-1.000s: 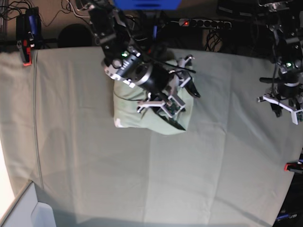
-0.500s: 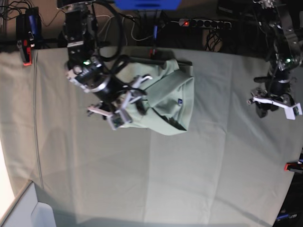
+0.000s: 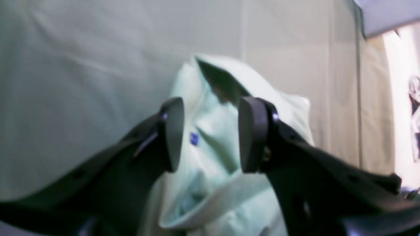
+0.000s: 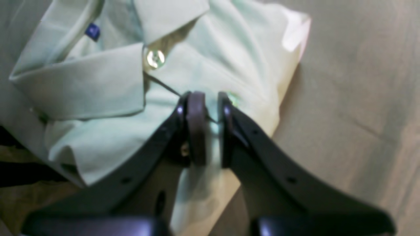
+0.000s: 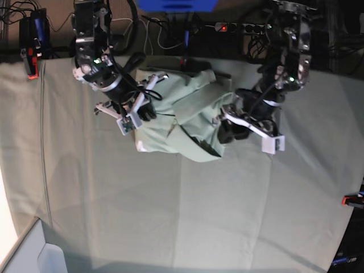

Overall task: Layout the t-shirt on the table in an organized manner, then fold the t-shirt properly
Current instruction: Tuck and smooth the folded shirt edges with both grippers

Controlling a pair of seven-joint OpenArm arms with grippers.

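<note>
The pale mint t-shirt [image 5: 187,111] lies bunched at the back middle of the table [image 5: 199,216], collar and placket up. The right wrist view shows its collar [image 4: 82,82], a button [image 4: 155,58] and the blue neck tag [image 4: 92,31]. My right gripper [image 4: 210,131] is shut on a fold of fabric by the placket; in the base view it sits at the shirt's left side [image 5: 142,111]. My left gripper [image 3: 211,134] hangs open over the shirt [image 3: 288,111], its pads only partly apart, at the shirt's right edge [image 5: 227,132]. The tag [image 3: 194,139] shows between its pads.
Red-orange clamps hold the table cloth at the back left [image 5: 31,68] and the right edge [image 5: 352,199]. A power strip [image 5: 244,27] and cables run behind the table. A pale grey bin corner [image 5: 34,250] sits at the front left.
My right gripper has moved from over the shirt to its left side and closed on the fabric. My left arm has swung in from the far right to the shirt's right edge.
</note>
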